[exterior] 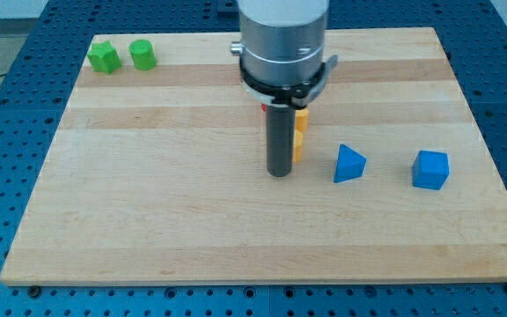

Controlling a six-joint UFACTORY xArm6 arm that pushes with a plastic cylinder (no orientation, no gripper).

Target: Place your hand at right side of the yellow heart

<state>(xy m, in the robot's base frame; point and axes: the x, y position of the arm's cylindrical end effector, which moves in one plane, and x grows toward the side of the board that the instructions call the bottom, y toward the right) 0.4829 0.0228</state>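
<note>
My tip (pixel 279 173) rests on the wooden board (pixel 148 202) near the middle. A yellow block (pixel 300 134) shows as a thin strip just to the right of the rod, mostly hidden behind it; its shape cannot be made out. A sliver of a red block (pixel 265 109) peeks out at the rod's left, under the arm's grey body. My tip is at the lower left of the visible yellow strip, very close to it.
A blue triangular block (pixel 349 164) lies right of the tip, a blue cube (pixel 430 169) further right. Two green blocks (pixel 105 57) (pixel 143 55) sit at the board's top left corner. The arm's grey body (pixel 282 40) covers the top middle.
</note>
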